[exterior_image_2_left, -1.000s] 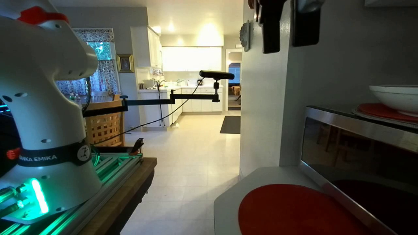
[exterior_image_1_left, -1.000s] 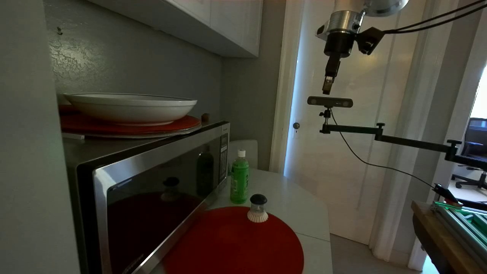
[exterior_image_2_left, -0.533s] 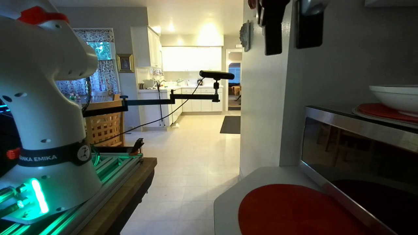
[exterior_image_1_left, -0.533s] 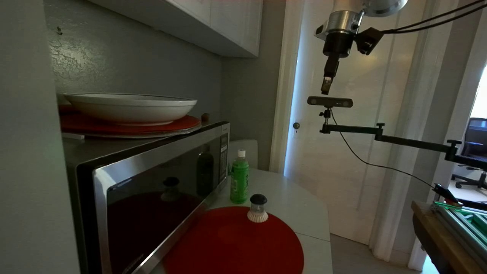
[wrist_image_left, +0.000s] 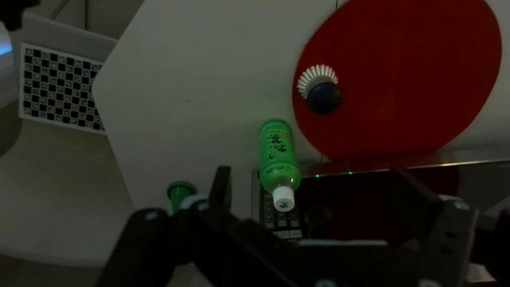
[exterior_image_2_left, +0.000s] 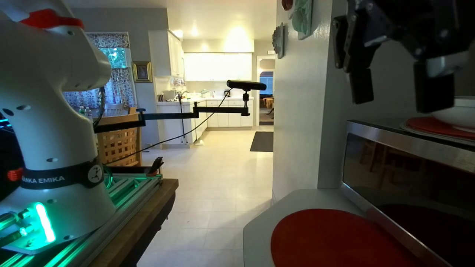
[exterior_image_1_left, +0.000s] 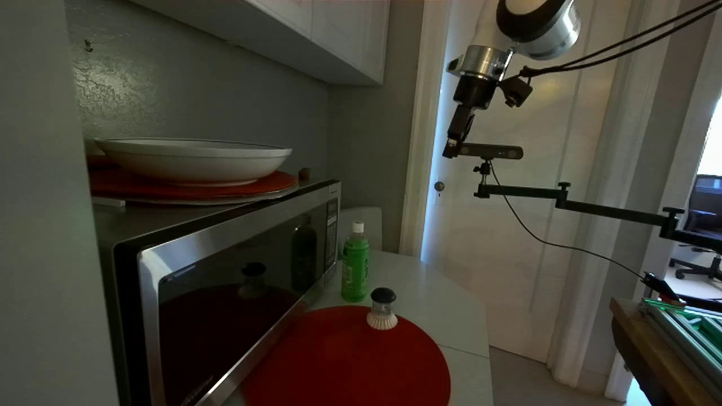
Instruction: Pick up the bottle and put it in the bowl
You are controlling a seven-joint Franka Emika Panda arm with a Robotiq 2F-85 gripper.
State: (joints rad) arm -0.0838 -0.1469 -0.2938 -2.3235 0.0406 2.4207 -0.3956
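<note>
The green bottle (exterior_image_1_left: 355, 270) with a white cap stands upright on the white counter, beside the microwave's keypad end. It also shows in the wrist view (wrist_image_left: 277, 147). The wide cream bowl (exterior_image_1_left: 194, 160) rests on a red round piece on top of the microwave. In an exterior view the bowl (exterior_image_2_left: 460, 118) is partly hidden behind a finger; it is out of the wrist view. My gripper (exterior_image_1_left: 449, 153) is open and empty, high above the counter and apart from the bottle. Its fingers stand wide apart in an exterior view (exterior_image_2_left: 399, 106) and the wrist view (wrist_image_left: 310, 171).
The microwave (exterior_image_1_left: 242, 282) stands along the wall under white cabinets (exterior_image_1_left: 316, 34). A dark-topped brush (exterior_image_1_left: 383, 313) stands on the red mat (exterior_image_1_left: 350, 366) near the bottle. A green object (wrist_image_left: 181, 193) is on the counter's far side. A camera on a bracket (exterior_image_1_left: 489, 151) is behind the gripper.
My gripper has moved down and towards the microwave side, leftward in one outside picture and rightward in another, and is tilted more. It stays open. The bottle and bowl have not moved.
</note>
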